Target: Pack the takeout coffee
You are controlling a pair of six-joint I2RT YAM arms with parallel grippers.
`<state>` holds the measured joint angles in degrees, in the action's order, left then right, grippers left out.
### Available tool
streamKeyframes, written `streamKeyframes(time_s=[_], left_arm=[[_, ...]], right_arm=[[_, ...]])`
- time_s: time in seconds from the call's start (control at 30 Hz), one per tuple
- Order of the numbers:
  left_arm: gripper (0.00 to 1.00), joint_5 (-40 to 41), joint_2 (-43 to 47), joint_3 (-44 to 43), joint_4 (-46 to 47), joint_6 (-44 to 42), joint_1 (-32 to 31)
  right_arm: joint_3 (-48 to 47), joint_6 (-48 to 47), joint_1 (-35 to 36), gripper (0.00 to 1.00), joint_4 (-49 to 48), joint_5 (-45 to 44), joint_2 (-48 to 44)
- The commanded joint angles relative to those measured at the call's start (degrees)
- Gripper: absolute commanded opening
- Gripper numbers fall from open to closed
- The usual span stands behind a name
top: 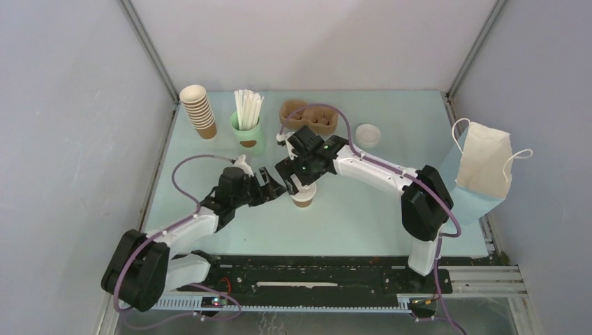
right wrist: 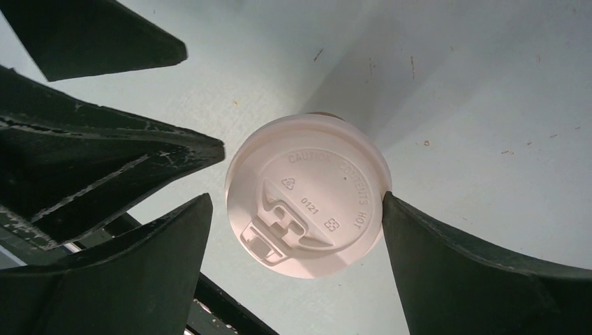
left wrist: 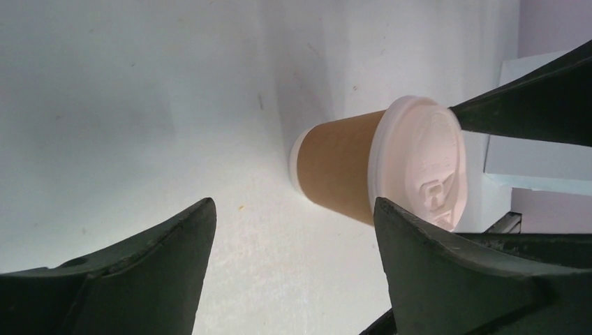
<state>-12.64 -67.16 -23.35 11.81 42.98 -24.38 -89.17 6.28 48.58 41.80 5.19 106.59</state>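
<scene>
while the 2 arms meet near the middle of the table (top: 391, 216), there is 1 takeout coffee (top: 304, 198) standing upright on it, 1 stack of lidless brown cups (top: 198, 110), 1 mint-green cup of white straws (top: 247, 130), 1 pulp carrier (top: 308, 116), 1 loose white lid (top: 368, 134) and 1 paper bag (top: 486, 162) at the right edge. the coffee is well apart from the carrier. its lid reads "caution contents hot" and "0121", legible only in the right wrist view. the right gripper (right wrist: 297, 199) hangs over the cup with jaws spread, 1 finger at the lid's rim, the other clear of it. the left gripper (left wrist: 293, 206) is also spread wide and grips nothing, the cup just beyond its tips. the left wrist and top views show the cup's brown side.
</scene>
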Motion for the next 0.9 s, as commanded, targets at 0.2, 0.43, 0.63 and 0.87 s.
streamKeyframes(time_s=[0.2,0.43,0.63,0.87], left_arm=[[0.96,2.96,6.13,-7.67,-15.88,-3.29,0.45],[1.0,-1.43,7.33,-10.35,-16.44,-1.72,1.82],[0.92,-13.72,1.12,-9.34,-2.93,3.97,1.88],[0.84,-14.41,-4.17,-8.11,0.93,4.65,1.88]], right_arm=[[0.99,2.29,-0.08,1.0,1.13,1.63,-4.79],[0.31,2.29,-2.36,1.0,1.45,3.86,-9.55],[14.44,7.16,-12.6,0.93,-9.78,22.18,-16.95],[21.06,13.35,-21.34,0.75,-21.75,43.24,-11.05]])
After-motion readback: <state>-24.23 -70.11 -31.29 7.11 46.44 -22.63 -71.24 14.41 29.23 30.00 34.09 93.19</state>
